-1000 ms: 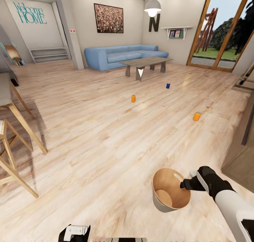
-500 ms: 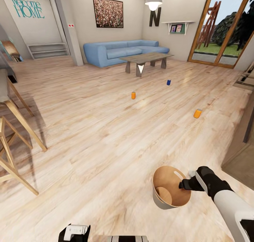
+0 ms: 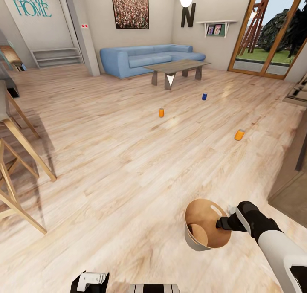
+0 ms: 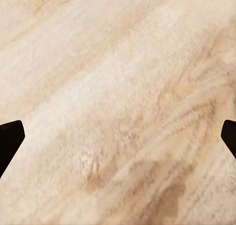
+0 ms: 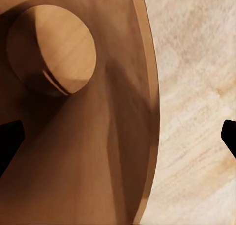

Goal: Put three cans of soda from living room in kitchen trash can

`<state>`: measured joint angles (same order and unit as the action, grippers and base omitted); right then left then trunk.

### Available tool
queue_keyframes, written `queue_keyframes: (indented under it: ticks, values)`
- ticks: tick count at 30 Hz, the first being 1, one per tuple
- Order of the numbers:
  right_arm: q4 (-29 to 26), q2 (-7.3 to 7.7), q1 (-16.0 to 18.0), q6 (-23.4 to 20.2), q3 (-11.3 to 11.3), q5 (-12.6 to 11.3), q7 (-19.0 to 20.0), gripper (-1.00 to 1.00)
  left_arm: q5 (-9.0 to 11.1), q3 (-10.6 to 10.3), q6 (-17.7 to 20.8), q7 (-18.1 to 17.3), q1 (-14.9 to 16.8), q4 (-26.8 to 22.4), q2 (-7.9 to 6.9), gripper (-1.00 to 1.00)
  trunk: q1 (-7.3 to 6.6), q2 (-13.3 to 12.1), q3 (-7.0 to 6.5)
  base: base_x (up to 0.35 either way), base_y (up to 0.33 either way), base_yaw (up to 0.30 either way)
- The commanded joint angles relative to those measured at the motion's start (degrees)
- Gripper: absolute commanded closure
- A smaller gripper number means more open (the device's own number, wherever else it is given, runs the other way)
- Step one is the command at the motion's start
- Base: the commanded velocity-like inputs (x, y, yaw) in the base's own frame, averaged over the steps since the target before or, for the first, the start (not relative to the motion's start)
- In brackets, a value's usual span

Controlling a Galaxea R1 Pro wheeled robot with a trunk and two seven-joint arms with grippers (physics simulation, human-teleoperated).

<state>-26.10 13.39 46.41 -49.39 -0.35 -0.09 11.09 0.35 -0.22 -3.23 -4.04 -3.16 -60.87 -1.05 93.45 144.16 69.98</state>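
Right end effector (image 3: 222, 223) open around the tash can's rim. Left end effector (image 4: 118, 136) open wide over floor (image 3: 106, 156). Three cans stand well ahead.

The floor (image 3: 106, 156) is pale blond wood with tan grain streaks. On it stand two orange cans, one (image 3: 161, 112) nearer the sofa and one (image 3: 239, 134) farther from it, and a dark blue can (image 3: 204, 97), each with a silver top. The tash can (image 3: 190, 237) is grey outside and coppery brown inside. The right gripper (image 3: 223, 223) at its rim is black, on a white arm. The sofa (image 3: 145, 59) is light blue; the coffee table (image 3: 177, 65) in front of it has a grey-brown top. Teal lettering (image 3: 29, 3) marks the white wall left of the sofa.
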Motion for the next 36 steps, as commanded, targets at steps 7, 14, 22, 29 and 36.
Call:
queue_keyframes:
  ticks: [7,14,22,29,36]
  values:
    - [0.0,0.05,0.0,0.1,0.0,0.0,0.1,1.00,0.0,0.0,0.0,0.0,0.0,-0.1,0.00,-1.00,0.00,0.0,0.00,0.000,0.000,0.000]
    - [0.0,0.05,0.0,0.1,-0.1,0.0,0.1,1.00,0.0,0.1,-0.1,0.0,0.0,-0.1,0.00,-1.00,0.00,0.0,0.00,0.000,0.000,0.000]
    - [0.0,0.05,-0.6,1.0,-0.1,-0.1,0.2,1.00,0.0,0.1,0.0,0.0,0.0,-0.1,0.00,-1.00,0.00,0.0,0.00,0.000,0.000,0.000]
    - [1.7,0.05,-0.9,4.7,0.0,-0.1,0.3,1.00,0.0,0.4,0.1,0.0,-0.1,-0.2,0.00,-1.00,-0.05,0.0,-0.44,0.000,0.000,0.000]
    - [1.9,-0.03,-1.0,4.8,0.0,-0.2,0.3,1.00,-0.2,0.1,0.3,0.0,0.0,-0.1,0.00,-1.00,-0.23,-0.1,-1.99,0.000,0.000,0.000]
